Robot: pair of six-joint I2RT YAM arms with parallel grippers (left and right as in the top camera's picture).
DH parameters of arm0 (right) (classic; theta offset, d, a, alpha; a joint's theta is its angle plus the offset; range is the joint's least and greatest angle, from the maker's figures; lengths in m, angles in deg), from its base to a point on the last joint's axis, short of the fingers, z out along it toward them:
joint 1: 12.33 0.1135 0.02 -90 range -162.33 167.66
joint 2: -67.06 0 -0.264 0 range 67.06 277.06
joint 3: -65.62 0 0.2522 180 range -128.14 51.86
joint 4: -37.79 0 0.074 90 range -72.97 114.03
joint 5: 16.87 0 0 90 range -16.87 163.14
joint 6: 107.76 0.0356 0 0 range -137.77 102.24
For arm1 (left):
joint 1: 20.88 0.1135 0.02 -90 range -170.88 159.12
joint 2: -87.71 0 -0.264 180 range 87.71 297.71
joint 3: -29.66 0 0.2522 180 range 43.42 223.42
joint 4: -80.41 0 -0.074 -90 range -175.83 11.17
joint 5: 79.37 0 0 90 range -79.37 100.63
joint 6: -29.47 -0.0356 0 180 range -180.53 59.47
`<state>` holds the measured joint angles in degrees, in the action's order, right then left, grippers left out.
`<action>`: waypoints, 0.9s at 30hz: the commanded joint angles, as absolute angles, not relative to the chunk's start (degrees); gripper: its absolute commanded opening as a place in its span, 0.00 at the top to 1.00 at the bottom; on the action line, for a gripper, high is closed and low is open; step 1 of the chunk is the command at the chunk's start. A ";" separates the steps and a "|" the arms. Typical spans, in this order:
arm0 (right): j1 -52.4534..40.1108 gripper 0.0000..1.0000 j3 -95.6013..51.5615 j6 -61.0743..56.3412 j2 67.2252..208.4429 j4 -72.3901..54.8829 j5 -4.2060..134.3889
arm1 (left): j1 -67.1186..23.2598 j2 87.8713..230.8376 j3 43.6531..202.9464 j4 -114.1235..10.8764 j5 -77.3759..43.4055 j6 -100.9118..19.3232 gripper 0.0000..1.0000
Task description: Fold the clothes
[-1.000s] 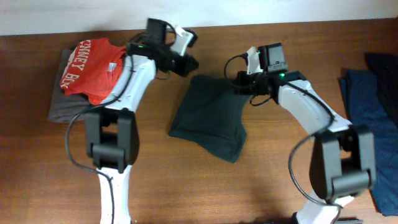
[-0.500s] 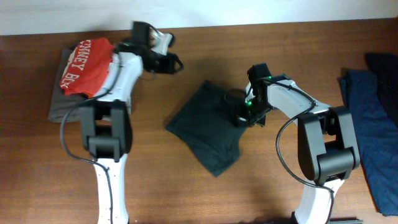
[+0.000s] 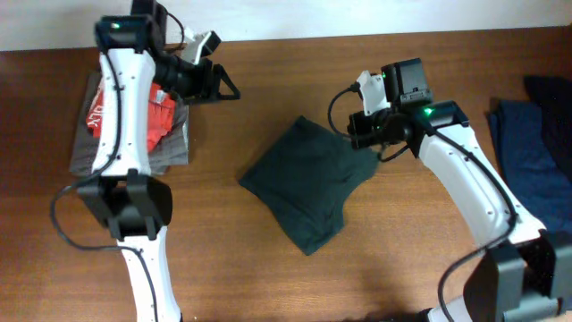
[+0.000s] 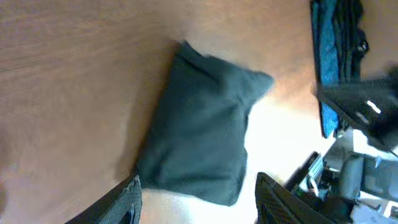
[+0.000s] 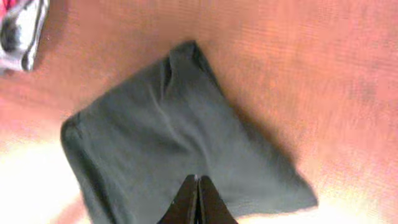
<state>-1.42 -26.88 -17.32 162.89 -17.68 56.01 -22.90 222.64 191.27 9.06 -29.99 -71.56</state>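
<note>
The clothes, a dark green-black T-shirt [image 3: 304,183], lies folded into a compact, skewed rectangle in the middle of the table, plain side up. It also shows in the left wrist view [image 4: 199,134] and the right wrist view [image 5: 168,137]. My left gripper [image 3: 222,87] is open and empty, held above the table up and to the left of the shirt; its fingers [image 4: 202,205] frame the shirt's near edge from a distance. My right gripper [image 3: 359,136] is by the shirt's upper right corner. Its fingers [image 5: 198,182] are pressed together above the cloth with nothing between them.
A red tee with white letters [image 3: 114,107] lies on a grey garment [image 3: 89,152] at the far left, under my left arm; it also shows in the right wrist view [image 5: 18,25]. Blue garments [image 3: 536,152] lie at the right edge, also in the left wrist view [image 4: 333,56].
My left arm has swung left, away from the shirt, over the red and grey pile. My right gripper has come up off the shirt to its upper right corner. The shirt shifted slightly.
</note>
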 commanded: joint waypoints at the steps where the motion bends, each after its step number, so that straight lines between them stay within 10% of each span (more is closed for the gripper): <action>1: -1.46 0.96 -25.33 -19.48 169.97 -14.36 52.84 | -22.84 216.26 193.11 10.88 -28.90 -74.27 0.42; 17: -7.60 0.96 -25.33 -3.26 184.33 -32.22 62.46 | -25.94 199.23 185.79 10.88 -9.03 -68.00 0.33; 27: -2.09 0.96 -25.33 2.90 179.05 -39.30 53.87 | -28.89 199.23 145.24 0.54 -19.35 -61.81 0.32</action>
